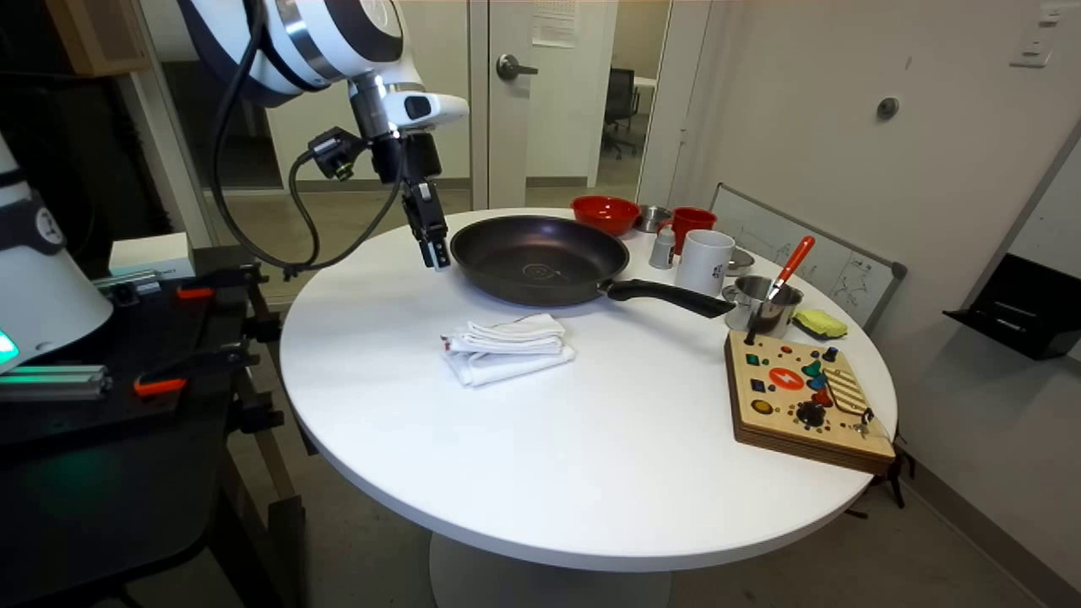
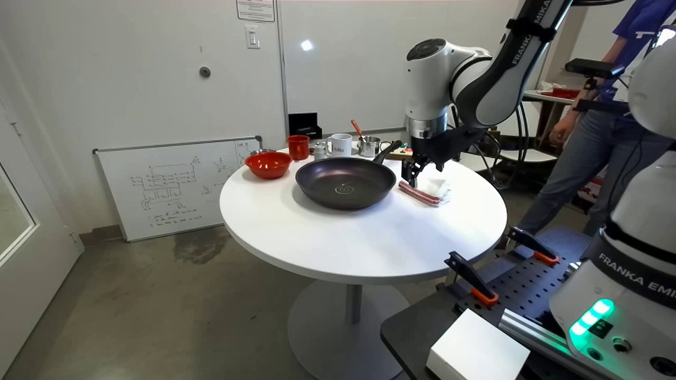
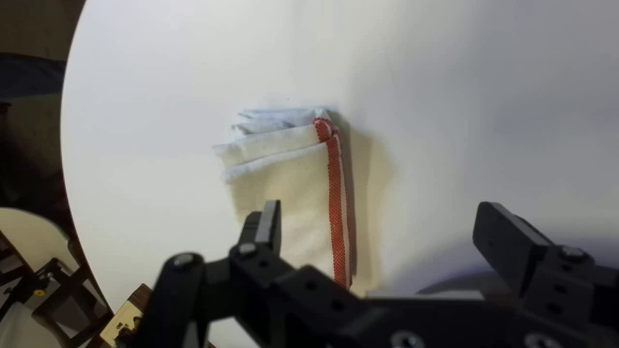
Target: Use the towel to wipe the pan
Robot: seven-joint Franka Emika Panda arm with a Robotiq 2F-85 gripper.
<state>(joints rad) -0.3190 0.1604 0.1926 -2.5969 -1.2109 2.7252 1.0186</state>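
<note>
The towel (image 1: 507, 344) lies folded on the white table, a white cloth with a red striped border along one edge (image 3: 334, 193). Beside it rests the black pan (image 1: 540, 257), right side up, its long handle (image 1: 671, 294) pointing away toward the cups; in the wrist view only a dark bit of the pan (image 3: 476, 280) shows at the bottom. My gripper (image 3: 377, 207) is above the table with its jaws wide apart and nothing between them. In the wrist view the left finger (image 3: 271, 227) overlaps the towel, while the right one (image 3: 508, 241) is past the red border.
Behind the pan are a red bowl (image 1: 605, 214), a red cup (image 1: 692, 221) and a white mug (image 1: 703, 263). A steel cup (image 1: 764, 308) holds an orange-handled tool; a yellow sponge (image 1: 819, 323) and a wooden switch board (image 1: 806, 401) are near the table edge. A person (image 2: 586, 142) stands behind the arm.
</note>
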